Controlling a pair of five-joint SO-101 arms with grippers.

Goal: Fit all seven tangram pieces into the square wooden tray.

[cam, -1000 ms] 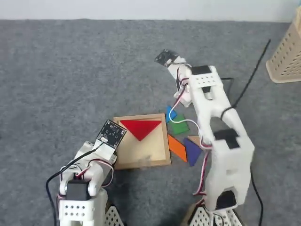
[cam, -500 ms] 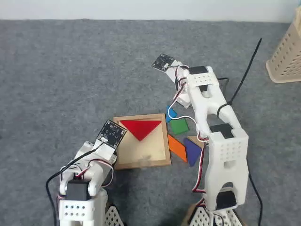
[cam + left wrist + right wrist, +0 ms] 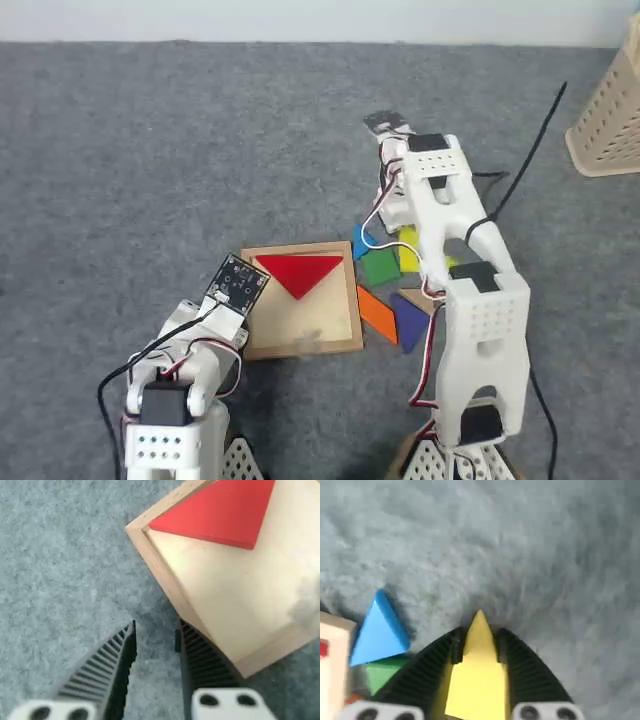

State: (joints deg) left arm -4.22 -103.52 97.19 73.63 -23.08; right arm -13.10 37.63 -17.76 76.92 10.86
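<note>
On grey carpet (image 3: 150, 150), near the wooden tray (image 3: 300, 348): pinching a yellow piece (image 3: 477, 685) in the right gripper (image 3: 479, 637) — likely bound for room beside the red triangle (image 3: 300, 270); resting the left gripper (image 3: 156, 627), spread, at the tray's corner, out of the way.

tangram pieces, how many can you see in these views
7: red triangle in the tray; blue, green, orange, purple and tan on the carpet beside it; yellow in the right gripper.
</note>
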